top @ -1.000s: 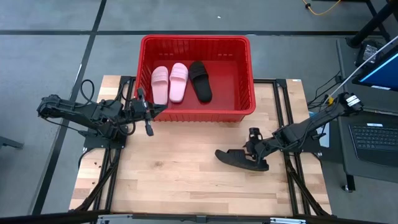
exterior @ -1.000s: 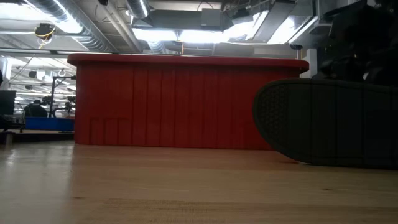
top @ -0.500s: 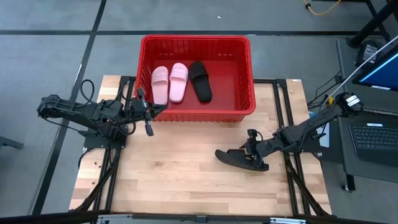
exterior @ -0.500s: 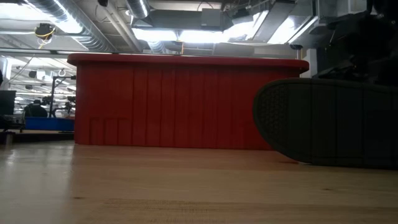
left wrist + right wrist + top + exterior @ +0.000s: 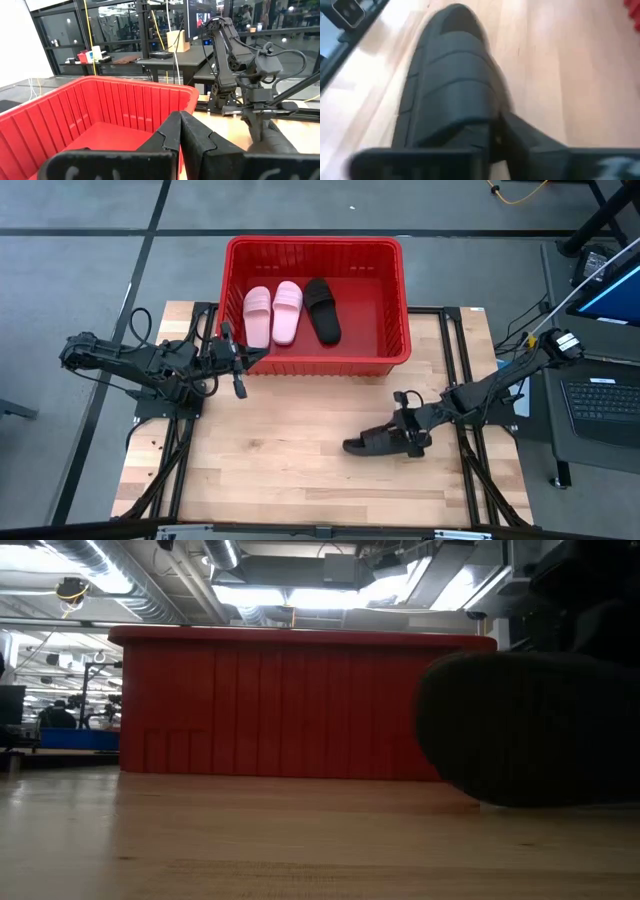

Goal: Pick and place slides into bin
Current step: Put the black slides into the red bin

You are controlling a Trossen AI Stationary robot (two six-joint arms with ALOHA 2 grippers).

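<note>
The red bin (image 5: pixel 395 330) stands at the table's far middle. On its floor lie two pale pink slides (image 5: pixel 272 313) and one black slide (image 5: pixel 322 309), side by side. Another black slide (image 5: pixel 372 443) is on the table at the near right, strap up and toe toward the table's left. My right gripper (image 5: pixel 408 436) is closing on it at the strap's rear edge. In the low view this slide (image 5: pixel 530 730) fills the right side. My left gripper (image 5: pixel 238 370) hangs shut and empty in front of the bin's near left corner (image 5: pixel 190 95). My right gripper is closing on the black slide at the rear edge of its broad strap (image 5: pixel 487 122). It comes from the heel end, slanting down from the table's right. One finger (image 5: pixel 525 142) lies along the slide's side. The strap hides the other. The slide's underside looks to be at table level.
Bare wooden table (image 5: pixel 270 460) lies between the slide and the bin and toward the near left. Inside the bin, red floor (image 5: pixel 370 310) shows to the right of the black slide. Black frame rails (image 5: pixel 460 380) run along the table's right side.
My right gripper has tipped further downward over the slide's heel end. The black slide stood on edge with its ribbed sole toward the near edge. It has since rolled strap-up and shifted slightly toward the table's left.
</note>
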